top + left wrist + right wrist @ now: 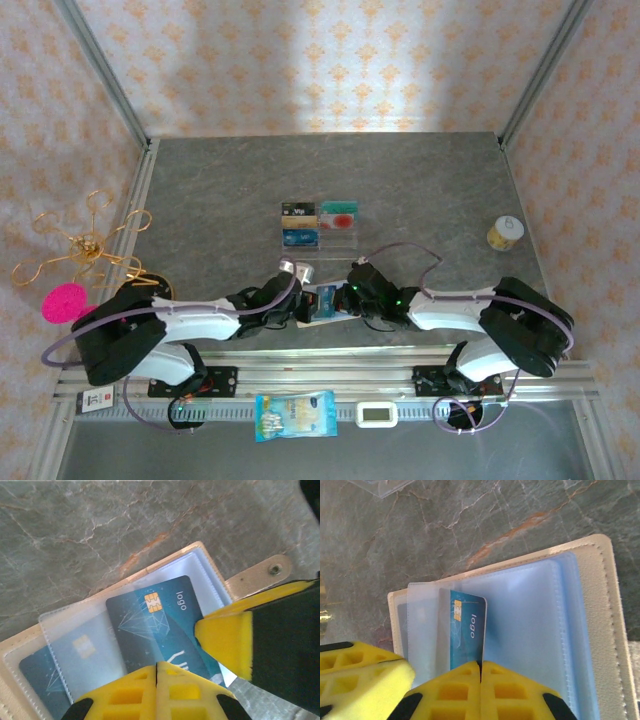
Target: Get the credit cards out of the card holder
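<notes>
The card holder (600, 630) lies open on the table, tan outside with clear blue-grey pockets, its snap tab (260, 572) pointing to the right. A blue credit card (467, 630) with a gold chip and the word "logo" sticks partly out of a pocket. My right gripper (481, 666) is shut on that card's near edge. In the left wrist view the same credit card (150, 625) lies under my left gripper (157, 667), whose jaws are shut with nothing visible between them. Another blue card (37, 672) sits in a left pocket. Both grippers meet over the card holder (322, 300).
A clear acrylic rack (320, 226) holding several cards stands behind the wallet. A small yellow jar (505, 232) is at the right. A gold wire ornament (85, 240) and a pink disc (63, 302) sit off the table's left edge. A snack bag (295, 415) and a timer (378, 412) lie on the front rail.
</notes>
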